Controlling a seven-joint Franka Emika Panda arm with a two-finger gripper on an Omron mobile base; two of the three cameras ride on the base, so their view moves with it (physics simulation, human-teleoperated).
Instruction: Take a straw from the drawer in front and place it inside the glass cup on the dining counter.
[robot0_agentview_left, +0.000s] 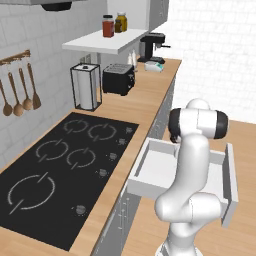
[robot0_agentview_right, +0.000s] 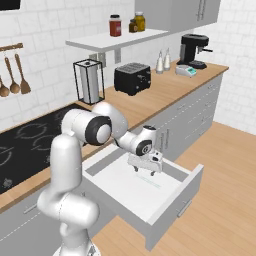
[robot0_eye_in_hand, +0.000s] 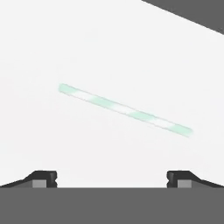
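The hand (robot0_agentview_right: 145, 172) is held wide open inside the pulled-out drawer (robot0_agentview_right: 172, 197), above the straw (robot0_eye_in_hand: 124, 109) lying flat on its white floor. The thin straw could be missed or pushed aside if the closing is badly centred.

Pale green-and-white striped straw (robot0_eye_in_hand: 125, 110) on white drawer (robot0_agentview_right: 176, 187) floor; black cooktop (robot0_agentview_left: 55, 170) in light-wood counter (robot0_agentview_left: 145, 100).
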